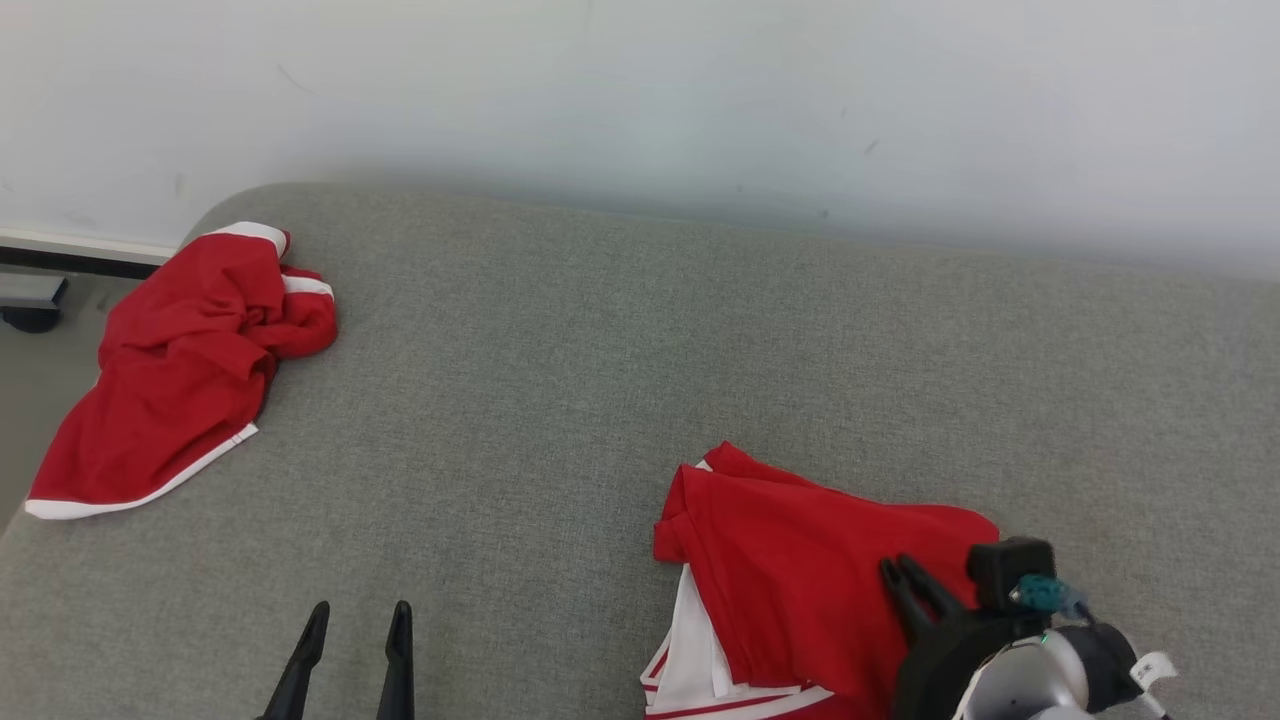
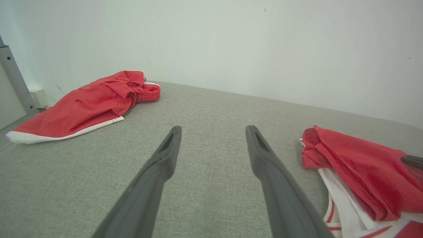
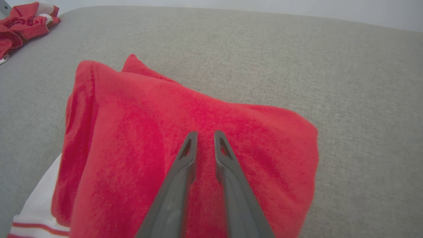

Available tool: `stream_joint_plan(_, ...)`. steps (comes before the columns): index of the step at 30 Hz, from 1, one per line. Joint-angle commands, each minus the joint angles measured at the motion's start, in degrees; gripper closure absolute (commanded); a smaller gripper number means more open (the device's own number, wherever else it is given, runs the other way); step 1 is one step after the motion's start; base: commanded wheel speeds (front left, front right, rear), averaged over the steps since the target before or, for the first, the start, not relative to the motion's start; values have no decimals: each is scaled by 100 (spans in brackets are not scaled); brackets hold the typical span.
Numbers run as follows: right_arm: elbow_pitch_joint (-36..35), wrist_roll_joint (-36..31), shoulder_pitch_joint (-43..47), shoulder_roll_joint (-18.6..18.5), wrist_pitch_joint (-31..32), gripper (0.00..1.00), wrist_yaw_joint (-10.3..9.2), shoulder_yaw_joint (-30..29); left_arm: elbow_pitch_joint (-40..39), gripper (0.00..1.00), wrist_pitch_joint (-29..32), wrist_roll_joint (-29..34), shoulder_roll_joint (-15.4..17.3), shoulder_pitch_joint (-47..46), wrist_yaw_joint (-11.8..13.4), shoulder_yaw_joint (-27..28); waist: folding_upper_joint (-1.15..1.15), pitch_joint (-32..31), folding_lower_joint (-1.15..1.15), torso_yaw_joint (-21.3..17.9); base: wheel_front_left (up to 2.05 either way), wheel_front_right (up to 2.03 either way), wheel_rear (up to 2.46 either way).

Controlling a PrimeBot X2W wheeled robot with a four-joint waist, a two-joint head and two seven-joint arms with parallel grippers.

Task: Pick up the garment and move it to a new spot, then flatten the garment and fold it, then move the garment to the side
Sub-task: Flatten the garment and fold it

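- The folded garment (image 1: 800, 560), red with white striped trim, lay at about 5 o'clock on the grey padded surface (image 1: 600, 350) in the head view.
- The right gripper (image 1: 897, 565) was over the garment's 4 o'clock part. Its fingers were a narrow gap apart, with no cloth seen pinched between them.
- The left gripper (image 1: 361, 608) was at 7 o'clock, spread wide and empty, well apart from the garment.
- A second red garment (image 1: 180, 370) lay crumpled at 10 o'clock, overhanging the surface edge.
- Assessment: folding appeared complete; the move to the side appeared outstanding.
- Recommendation: take a near edge through all layers, not the top layer alone.
- Recommendation: keep the bundle low during travel so the fold holds.
- Risk noted: the loose white layers at the garment's 7 o'clock edge could trail and open.
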Motion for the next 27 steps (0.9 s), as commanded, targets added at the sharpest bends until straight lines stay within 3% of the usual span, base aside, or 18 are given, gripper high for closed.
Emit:
stream_joint_plan(1,-158,-194,202,54,60,100,-11,172,2,0,-15,-15,-13,-37,8,3,0,44,0,-2,0,0,0)
stream_joint_plan(7,-474,-295,367,192,48,100,-11,784,44,0,-15,-31,-5,-138,8,-29,0,109,0,32,0,0,0)
stream_joint_plan(8,-539,-331,380,195,82,77,-11,867,51,0,-15,-34,-3,-148,8,-48,0,110,0,51,0,0,0)
stream_joint_plan(9,-603,-355,404,200,117,27,-11,935,59,0,-15,-38,2,-143,8,-57,0,106,0,67,0,0,0)
stream_joint_plan(10,-603,-355,404,200,117,27,-11,935,59,0,-15,-38,2,-143,8,-57,0,106,0,67,0,0,0)
stream_joint_plan(11,-693,-366,442,206,147,0,-11,979,69,0,-15,-47,10,-133,8,-67,0,99,0,84,0,0,0)
stream_joint_plan(18,-1286,-524,954,228,437,0,-11,1382,71,0,-15,-108,59,-63,8,-40,0,76,0,156,0,0,0)
stream_joint_plan(27,-1001,-793,841,233,452,0,-11,1629,52,0,-15,-111,78,-121,8,-57,0,179,0,163,0,0,0)
